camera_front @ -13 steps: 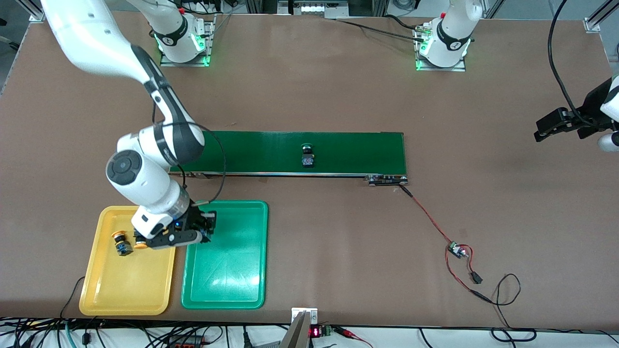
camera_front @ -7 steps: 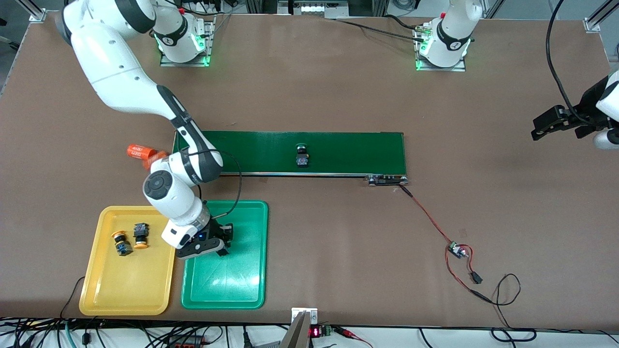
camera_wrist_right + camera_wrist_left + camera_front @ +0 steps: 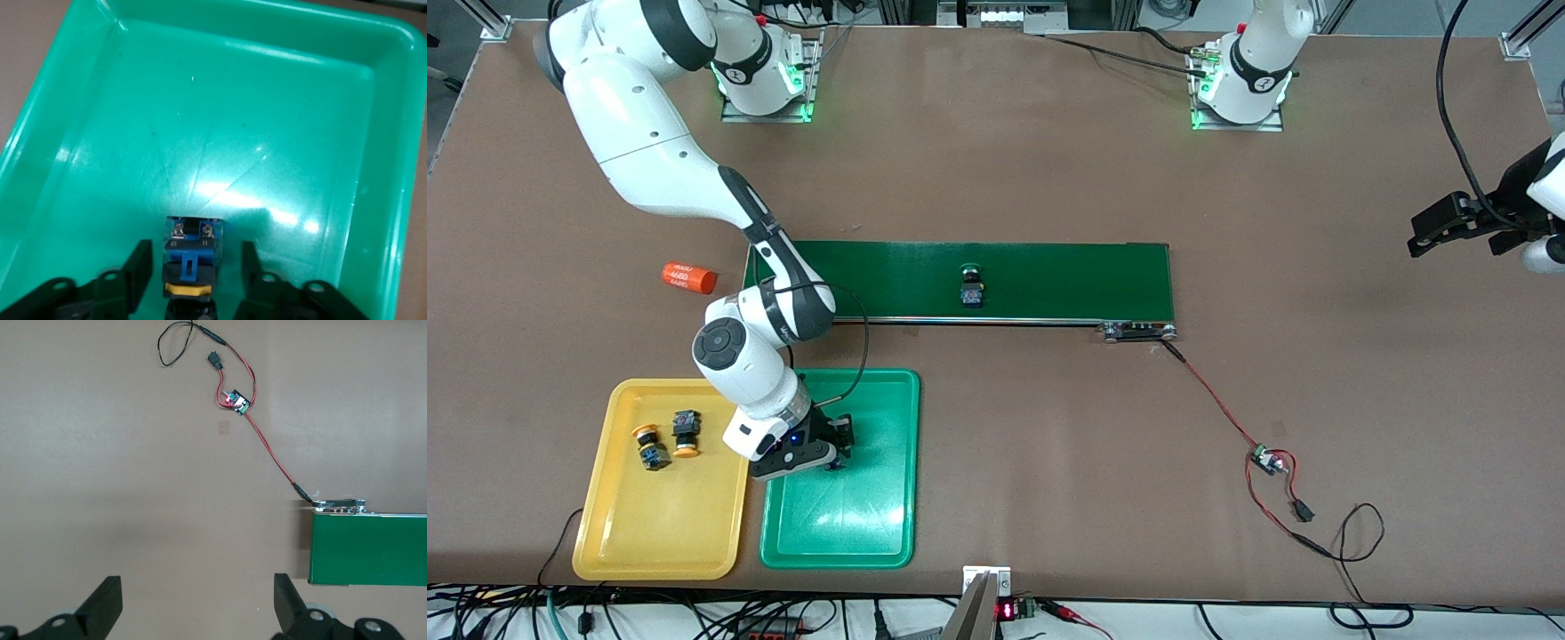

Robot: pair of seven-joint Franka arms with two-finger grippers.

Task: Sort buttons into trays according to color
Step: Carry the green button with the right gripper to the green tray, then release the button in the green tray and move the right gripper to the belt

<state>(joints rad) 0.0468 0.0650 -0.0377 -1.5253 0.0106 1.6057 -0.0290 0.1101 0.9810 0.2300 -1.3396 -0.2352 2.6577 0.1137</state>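
My right gripper [image 3: 838,444] is low over the green tray [image 3: 871,524], open. A button [image 3: 191,247] with a dark body and blue clip lies in that tray [image 3: 300,120] between the fingers of my right gripper [image 3: 193,267], with a gap on each side; its cap is hidden. Two orange-capped buttons [image 3: 647,447] [image 3: 686,433] lie in the yellow tray [image 3: 649,533]. A green-capped button [image 3: 970,286] rides on the dark-green belt [image 3: 1067,280]. My left gripper [image 3: 1423,240] waits open over bare table at the left arm's end; in its wrist view the left gripper [image 3: 197,587] is empty.
An orange cylinder [image 3: 689,277] lies on the table beside the belt's end toward the right arm. A red-black wire with a small board [image 3: 1267,460] runs from the belt's motor end [image 3: 1138,332]; both show in the left wrist view [image 3: 237,401].
My right gripper came down over the green tray. The button on the belt drifted toward the right arm's end. The left arm barely moved.
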